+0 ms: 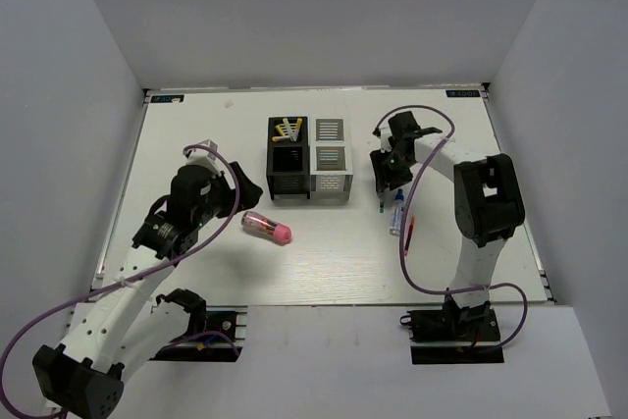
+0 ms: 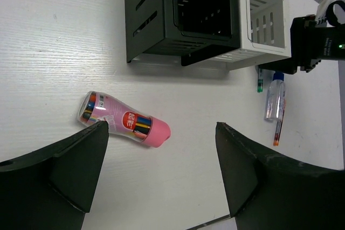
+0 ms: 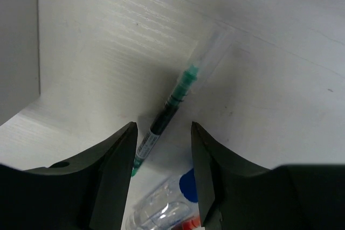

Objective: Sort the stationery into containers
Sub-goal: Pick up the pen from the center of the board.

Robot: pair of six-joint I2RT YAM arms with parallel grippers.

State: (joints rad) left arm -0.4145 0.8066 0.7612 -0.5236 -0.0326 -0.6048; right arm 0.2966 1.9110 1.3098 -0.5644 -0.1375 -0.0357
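Note:
A pink-and-clear cylinder (image 1: 267, 228) (image 2: 125, 119) lies on its side on the white table. My left gripper (image 1: 242, 195) (image 2: 161, 133) hovers open just beside it, its left fingertip (image 2: 99, 133) near the cylinder's clear end. My right gripper (image 1: 384, 186) (image 3: 163, 133) stands open astride a green pen (image 3: 168, 112) (image 1: 381, 205) lying flat, not pinching it. A clear blue-capped bottle (image 3: 183, 189) (image 1: 396, 213) and a red pen (image 1: 407, 235) lie next to it. The black container (image 1: 287, 159) holds yellow and white pens (image 1: 287, 129) in its rear cell; the silver-white container (image 1: 331, 159) adjoins it.
The two containers (image 2: 183, 14) stand at the table's middle back, between the arms. White walls close in the table (image 1: 196, 242) on three sides. A purple cable (image 1: 417, 242) loops from the right arm over the table near the red pen.

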